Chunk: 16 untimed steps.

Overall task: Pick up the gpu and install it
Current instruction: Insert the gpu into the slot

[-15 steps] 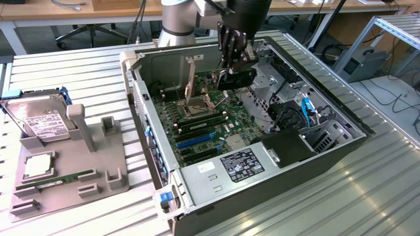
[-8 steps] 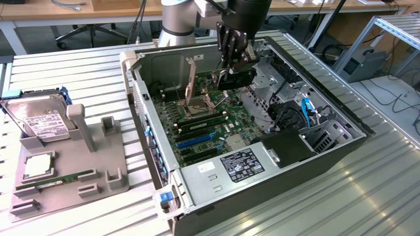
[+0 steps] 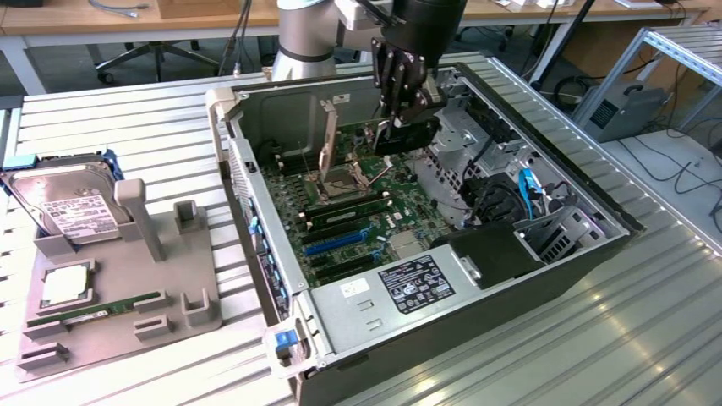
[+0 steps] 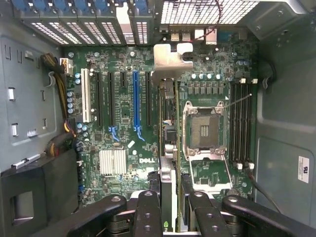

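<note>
**gpu (image 4: pixel 168 133) clamped in claw (image 4: pixel 170 215), inside the case (image 3: pixel 474 313)**

claw grips the card's near end; card stands on edge; long axis runs away from claw toward the case rear; silver bracket (image 4: pixel 170 59) at far end, pointing at rear slot covers (image 4: pixel 106 24); motherboard (image 4: pixel 118 143) underneath; card hangs between black expansion slots (image 4: pixel 148 98) and CPU socket (image 4: pixel 203 128); contact with board: cannot tell
</note>
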{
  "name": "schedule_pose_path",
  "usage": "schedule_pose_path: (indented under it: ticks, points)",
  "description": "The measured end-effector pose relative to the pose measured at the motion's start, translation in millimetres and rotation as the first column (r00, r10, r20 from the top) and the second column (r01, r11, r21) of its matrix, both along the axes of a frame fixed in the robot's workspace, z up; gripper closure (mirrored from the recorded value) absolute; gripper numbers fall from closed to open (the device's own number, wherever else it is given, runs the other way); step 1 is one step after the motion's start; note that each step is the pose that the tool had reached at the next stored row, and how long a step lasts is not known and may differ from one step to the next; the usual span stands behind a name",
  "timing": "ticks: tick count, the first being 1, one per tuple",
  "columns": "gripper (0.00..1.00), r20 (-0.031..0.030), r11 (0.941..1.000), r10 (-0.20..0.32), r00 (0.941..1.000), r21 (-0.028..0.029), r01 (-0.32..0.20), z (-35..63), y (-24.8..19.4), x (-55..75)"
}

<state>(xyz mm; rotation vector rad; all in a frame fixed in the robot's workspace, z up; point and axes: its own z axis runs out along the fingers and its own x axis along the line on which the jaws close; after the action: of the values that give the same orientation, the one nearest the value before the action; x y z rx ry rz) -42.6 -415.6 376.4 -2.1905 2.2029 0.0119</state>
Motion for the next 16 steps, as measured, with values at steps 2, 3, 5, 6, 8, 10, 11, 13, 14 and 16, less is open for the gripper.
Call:
schedule_pose_path:
  ticks: [2,3,5,6,8,10,11,13,14,16]
  points:
    - [0.73,0.0001,1.0000,0.006,1.0000,0.0001,-0.006,0.0,0.0,0.0]
    - [0.73,0.0001,1.0000,0.006,1.0000,0.0002,-0.006,0.0,0.0,0.0]
    - [0.73,0.0000,1.0000,0.006,1.0000,0.0001,-0.006,0.0,-0.7,-0.1]
    - [0.73,0.0000,1.0000,0.006,1.0000,0.0001,-0.006,-0.1,-0.9,0.0]
    - [0.73,0.0000,1.0000,0.006,1.0000,0.0001,-0.006,-0.1,-1.8,0.0]
    - [0.73,0.0000,1.0000,0.006,1.0000,0.0001,-0.006,-0.1,-2.9,0.0]
    - [0.73,0.0000,1.0000,0.006,1.0000,0.0001,-0.006,-0.1,-3.5,-0.1]
    - [0.73,0.0000,1.0000,0.006,1.0000,0.0001,-0.006,-0.2,-4.5,-0.2]
    - [0.73,0.0000,1.0000,0.006,1.0000,0.0001,-0.006,-0.2,-5.0,-0.2]
    - [0.73,0.0001,1.0000,0.006,1.0000,0.0003,-0.006,-0.4,-6.0,-0.2]
